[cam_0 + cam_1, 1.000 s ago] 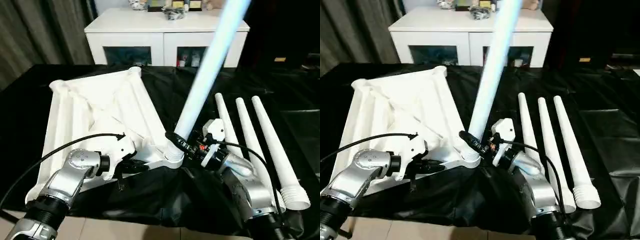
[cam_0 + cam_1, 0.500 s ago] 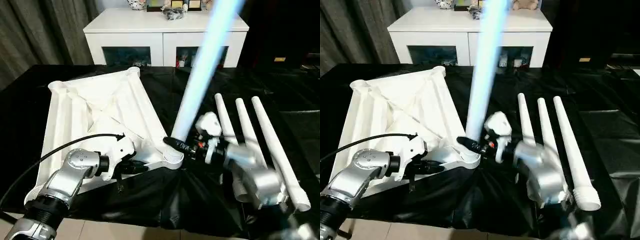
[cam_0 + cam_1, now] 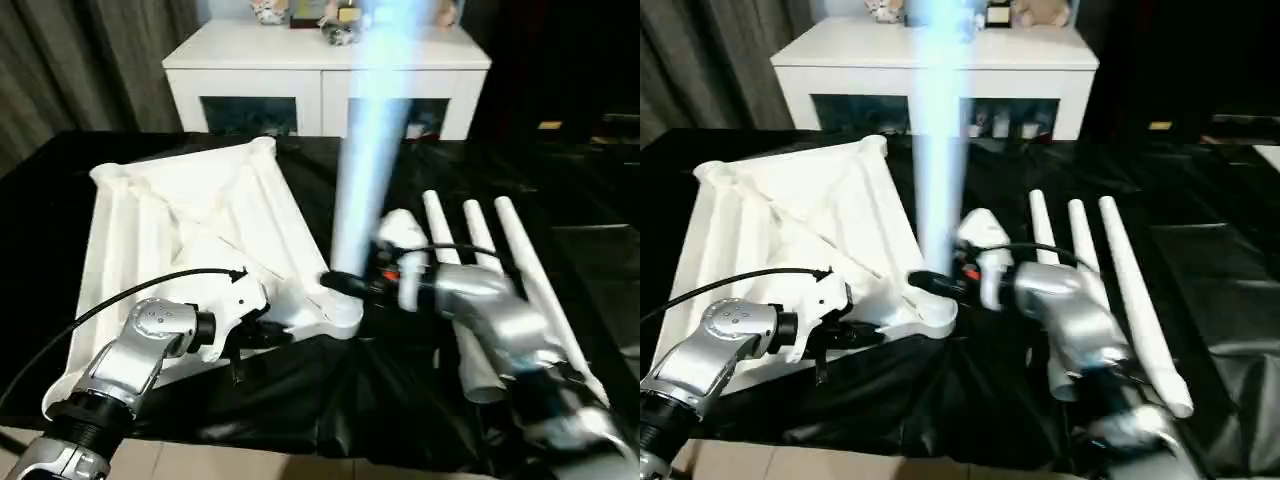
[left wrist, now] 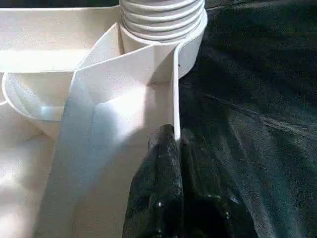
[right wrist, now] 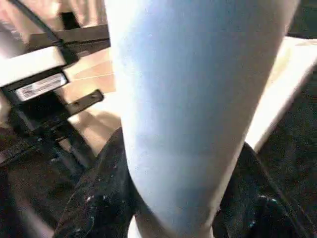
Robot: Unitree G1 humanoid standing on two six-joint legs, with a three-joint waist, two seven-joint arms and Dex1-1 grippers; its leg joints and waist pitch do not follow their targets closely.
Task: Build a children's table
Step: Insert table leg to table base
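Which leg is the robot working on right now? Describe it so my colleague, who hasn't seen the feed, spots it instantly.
Find the white tabletop lying ribbed side up on the black cloth. At its near corner socket one white leg stands upright, with the right gripper closed around its base. The other three legs lie flat, side by side, to its right.

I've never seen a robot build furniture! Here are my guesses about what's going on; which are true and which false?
1. The right gripper holds a leg standing in a corner socket. True.
2. Four spare legs lie on the black cloth. False: three spare legs lie there.
3. The left gripper is shut on the tabletop edge. True.
4. The tabletop lies smooth side up. False: its ribbed underside faces up.
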